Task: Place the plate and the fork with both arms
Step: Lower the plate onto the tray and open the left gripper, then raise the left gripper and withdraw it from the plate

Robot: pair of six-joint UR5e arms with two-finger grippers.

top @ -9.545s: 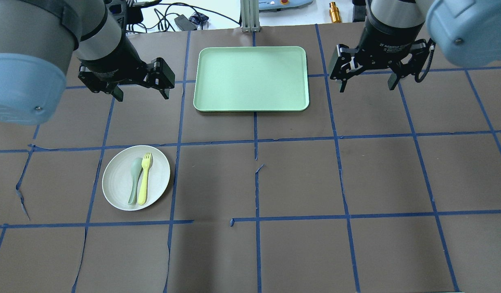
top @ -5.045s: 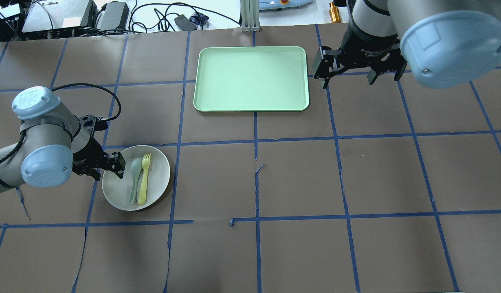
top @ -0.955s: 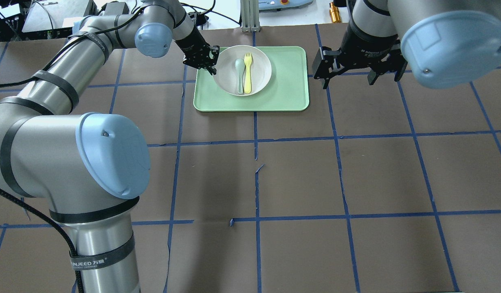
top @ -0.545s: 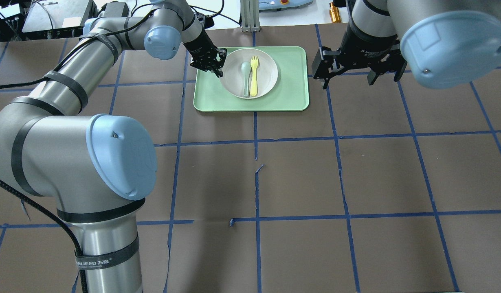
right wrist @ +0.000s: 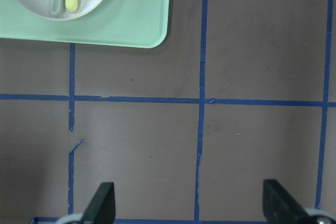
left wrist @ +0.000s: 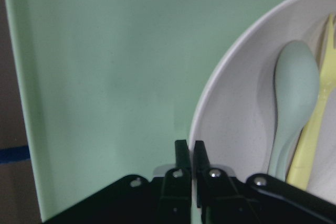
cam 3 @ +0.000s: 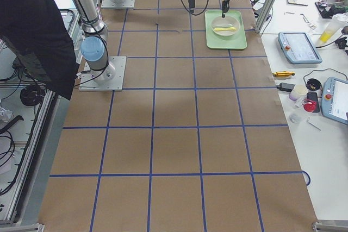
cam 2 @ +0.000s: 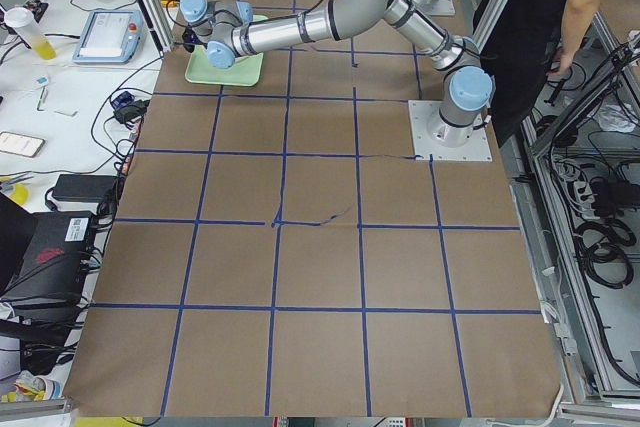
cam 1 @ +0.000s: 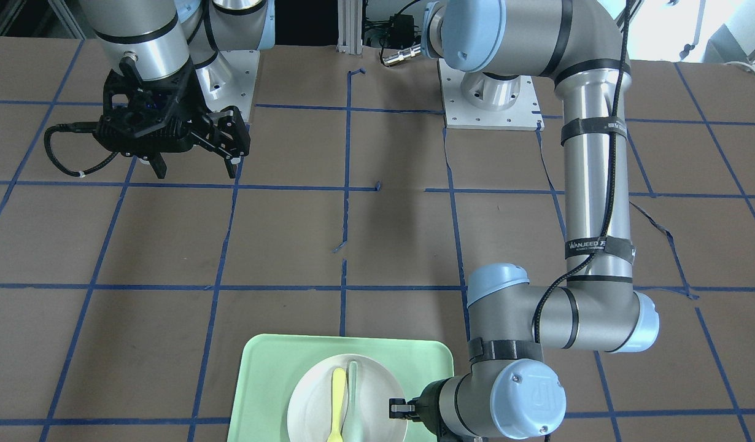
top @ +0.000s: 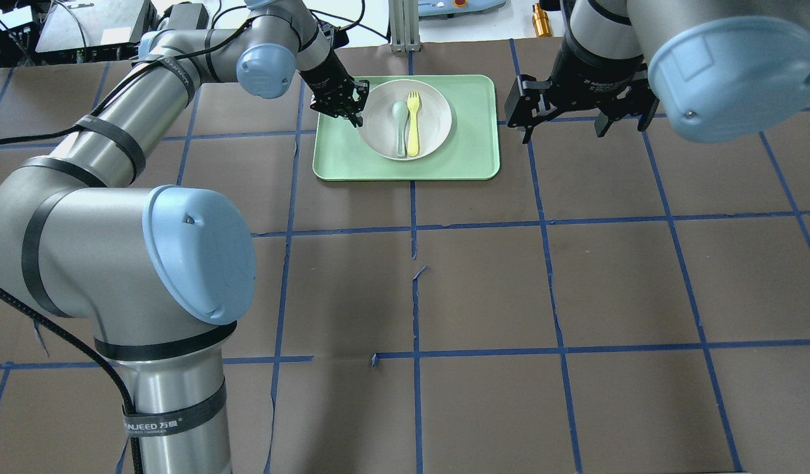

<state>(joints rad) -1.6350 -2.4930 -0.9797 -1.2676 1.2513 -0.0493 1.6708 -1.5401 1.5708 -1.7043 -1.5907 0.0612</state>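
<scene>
The off-white plate [top: 438, 118] is on or just above the middle of the mint-green tray [top: 471, 158]. The yellow fork [top: 413, 122] lies in the plate beside a pale grey-green spoon [top: 400, 122]. My left gripper [top: 352, 112] is shut on the plate's left rim; the left wrist view shows its fingers [left wrist: 182, 156] pinching the rim of the plate [left wrist: 236, 129]. My right gripper [top: 564, 131] is open and empty, hovering just right of the tray. The front view shows the plate [cam 1: 310, 405], the fork [cam 1: 337, 399] and the left gripper [cam 1: 402, 408].
Brown table paper carries a blue tape grid. Cables, boxes, a metal post [top: 405, 26] and a brass cylinder [top: 540, 20] lie beyond the far edge. A person [cam 2: 580, 7] stands behind the robot base.
My left arm carried the plate with fork and spoon from the near-left table to the tray. In the last second it shifted slightly right and nearer. The right gripper held still.
</scene>
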